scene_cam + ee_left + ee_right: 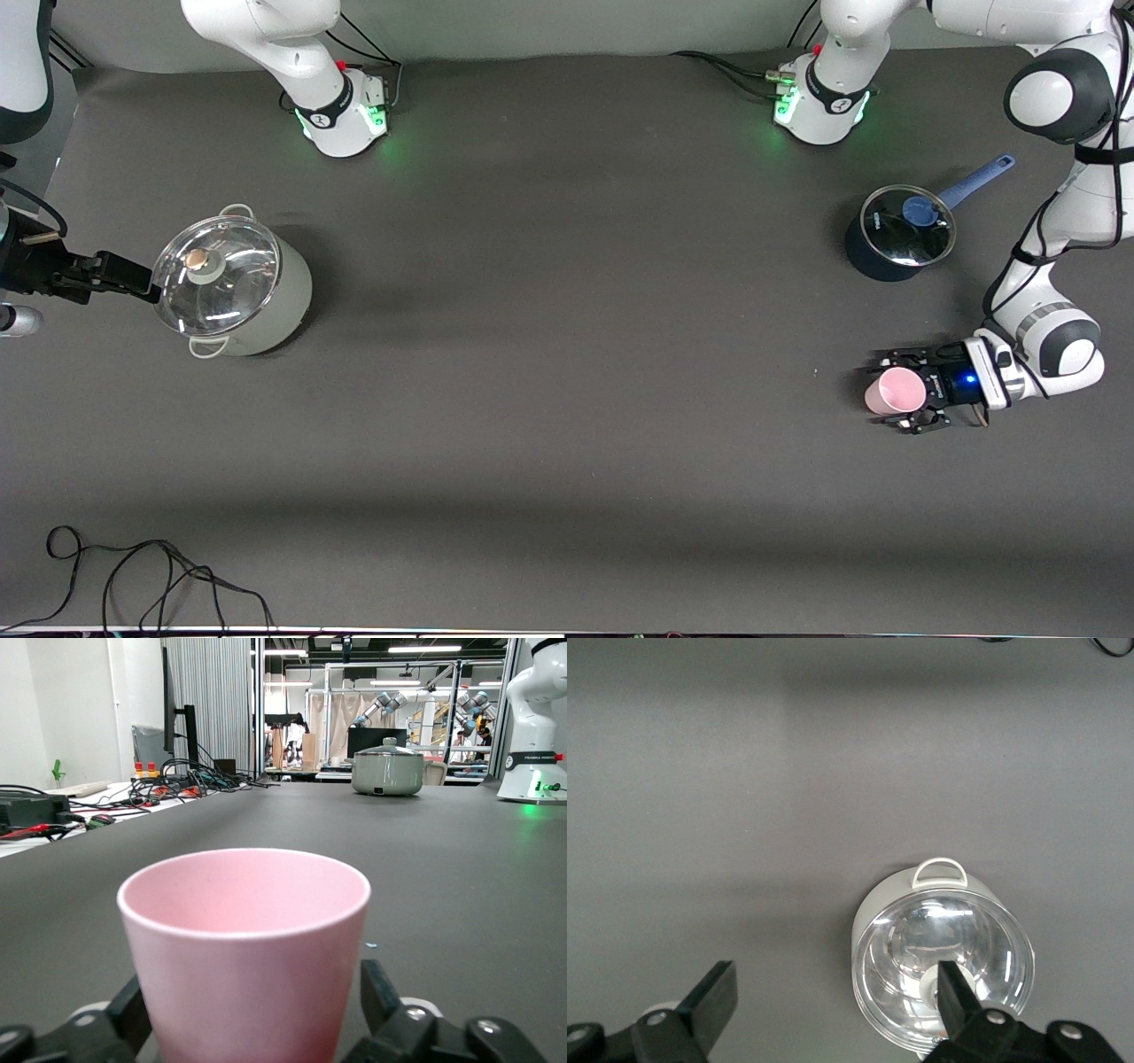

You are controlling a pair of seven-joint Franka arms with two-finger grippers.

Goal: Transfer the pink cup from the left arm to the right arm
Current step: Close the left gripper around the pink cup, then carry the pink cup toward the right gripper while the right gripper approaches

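Pink cup seen upright on bench at left arm's end, set between fingers of left hand. Fingers placed either side of cup wall; firm contact not confirmed, so grip state cannot be told. Cup's long axis vertical, mouth up; hand brought in level from the side.

Right hand held spread over the lidded grey stockpot at right arm's end, well apart from cup.

Judged: handover not yet begun; left hand far nearer.
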